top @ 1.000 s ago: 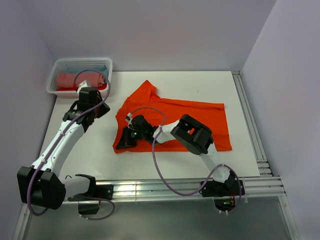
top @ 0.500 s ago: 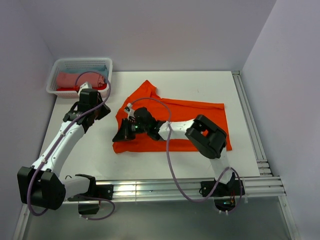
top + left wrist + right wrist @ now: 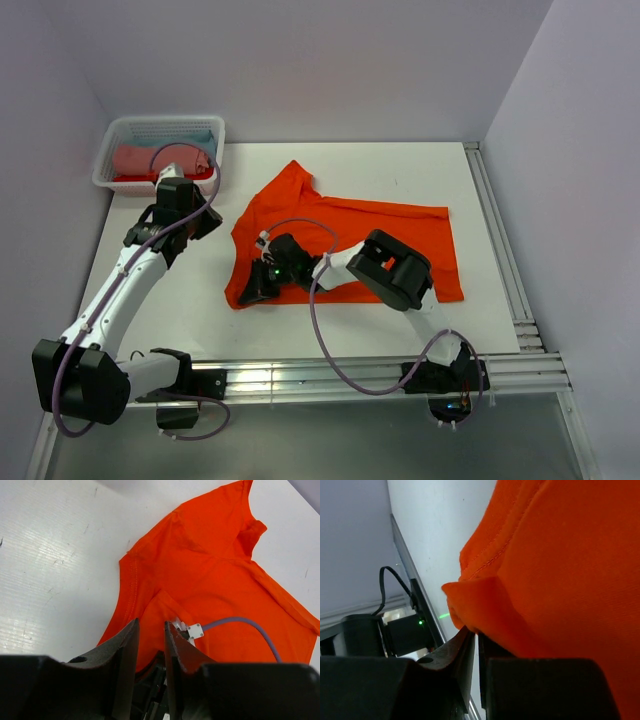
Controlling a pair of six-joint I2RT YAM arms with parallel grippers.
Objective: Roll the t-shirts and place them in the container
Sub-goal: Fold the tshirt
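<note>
- Right gripper (image 3: 474,634): jaws pressed together on a folded edge of the orange t-shirt (image 3: 560,555), near the garment's lower left corner.
- Orange t-shirt (image 3: 385,230): spread on the table (image 3: 350,160), centre to right, collar end pointing to the far left, with the pinched corner at the near left.
- Change over the last second: the right arm reached further left half a second ago and has since drawn back, elbow folded in again. The gripper is back near its earlier spot with the corner held throughout. The shirt's outline has hardly altered.
- Left gripper (image 3: 150,630): jaws a little apart with nothing between them, held above the table left of the shirt. Position barely changed.
- Right wrist view alone shows the cloth caught between the fingers; from above, the gripper body hides the tips.
- Left wrist view and top view both show the purple cable (image 3: 240,622) lying over the shirt.
- Top view alone shows the white basket (image 3: 115,130) at the far left corner, holding a pink roll (image 3: 140,160).
</note>
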